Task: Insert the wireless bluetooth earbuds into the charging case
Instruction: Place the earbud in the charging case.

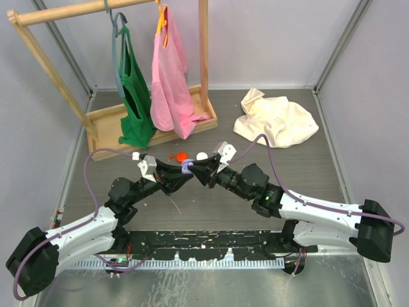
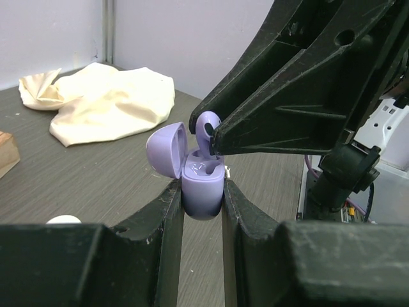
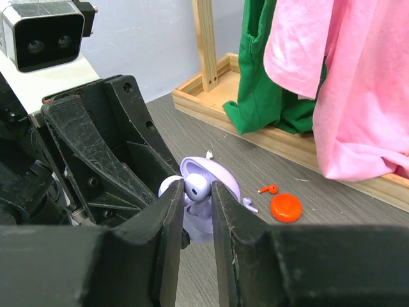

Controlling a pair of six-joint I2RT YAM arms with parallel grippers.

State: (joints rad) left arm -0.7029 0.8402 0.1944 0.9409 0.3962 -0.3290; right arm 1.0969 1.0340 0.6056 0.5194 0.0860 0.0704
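Observation:
My left gripper is shut on the body of an open lilac charging case, its lid swung back to the left. My right gripper is shut on a lilac earbud and holds it stem-down in the case's mouth; it also shows in the left wrist view. From above the two grippers meet at mid-table. A second lilac earbud, a red earbud and a tiny white earbud lie on the table beyond.
A red round case and a white round case lie just behind the grippers. A wooden rack with green and pink garments stands at the back left. A cream cloth lies at the back right.

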